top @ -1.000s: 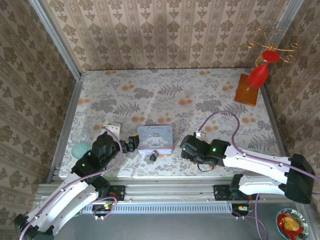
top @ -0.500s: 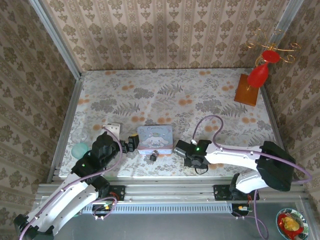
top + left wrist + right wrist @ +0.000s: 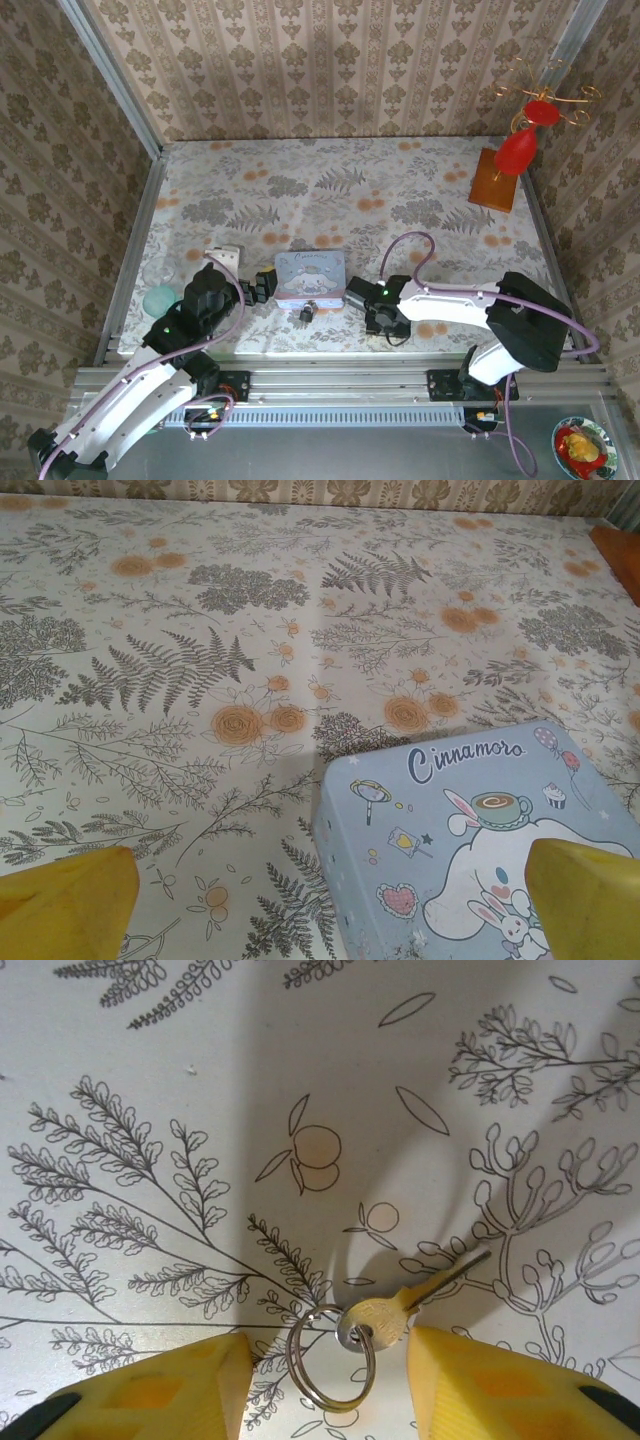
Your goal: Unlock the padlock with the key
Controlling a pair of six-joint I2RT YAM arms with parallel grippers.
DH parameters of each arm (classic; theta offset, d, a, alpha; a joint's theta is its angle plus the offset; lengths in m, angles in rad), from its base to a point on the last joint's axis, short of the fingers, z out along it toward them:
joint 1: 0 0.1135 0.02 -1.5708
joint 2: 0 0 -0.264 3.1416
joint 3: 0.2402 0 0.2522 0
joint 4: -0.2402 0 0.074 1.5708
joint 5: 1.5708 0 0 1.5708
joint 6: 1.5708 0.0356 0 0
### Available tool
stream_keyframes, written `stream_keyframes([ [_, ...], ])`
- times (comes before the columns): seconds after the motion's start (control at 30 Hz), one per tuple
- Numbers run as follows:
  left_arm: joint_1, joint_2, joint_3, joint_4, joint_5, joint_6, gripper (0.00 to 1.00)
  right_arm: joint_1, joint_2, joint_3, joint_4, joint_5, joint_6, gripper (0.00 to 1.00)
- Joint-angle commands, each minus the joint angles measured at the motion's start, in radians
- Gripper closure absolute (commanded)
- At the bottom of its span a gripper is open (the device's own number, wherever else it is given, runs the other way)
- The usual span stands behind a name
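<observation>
Right gripper point(image 3: 325, 1385): part-spread astride the key point(image 3: 385, 1315), pinching nothing.
Left gripper point(image 3: 330, 900): spread wide, empty.
Key: flat on table point(image 3: 300, 190), near edge.
Padlock point(image 3: 308, 313): near edge, before the tin point(image 3: 311, 277).
Risk: flat key may skid; jaws could catch the ring point(image 3: 291, 1355) instead.

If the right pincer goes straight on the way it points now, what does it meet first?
Probably the key and its ring, lying between the open fingers of the right pincer, then the flowered tablecloth right under them. The remaining gap is hard to judge.
</observation>
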Motion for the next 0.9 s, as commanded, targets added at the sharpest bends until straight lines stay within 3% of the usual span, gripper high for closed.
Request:
stream_keyframes([
  [0.0,-0.006,-0.009,-0.005,0.003,-0.027,0.022,0.00,-0.052,-0.002,-0.006,0.071,-0.016,-0.058,0.51],
  [0.33,-0.006,-0.029,-0.005,-0.014,-0.051,0.022,0.00,-0.136,0.056,0.121,0.025,0.044,-0.235,0.52],
  [0.5,-0.007,-0.028,-0.006,-0.012,-0.058,0.022,0.00,-0.124,-0.028,0.116,-0.066,0.094,-0.241,0.55],
  [0.7,-0.007,-0.025,-0.008,-0.005,-0.060,0.022,0.00,-0.099,-0.149,0.042,-0.115,0.085,-0.141,0.55],
  [0.87,-0.008,-0.025,-0.009,-0.004,-0.057,0.022,0.00,-0.079,-0.184,-0.047,0.003,0.028,0.007,0.59],
])
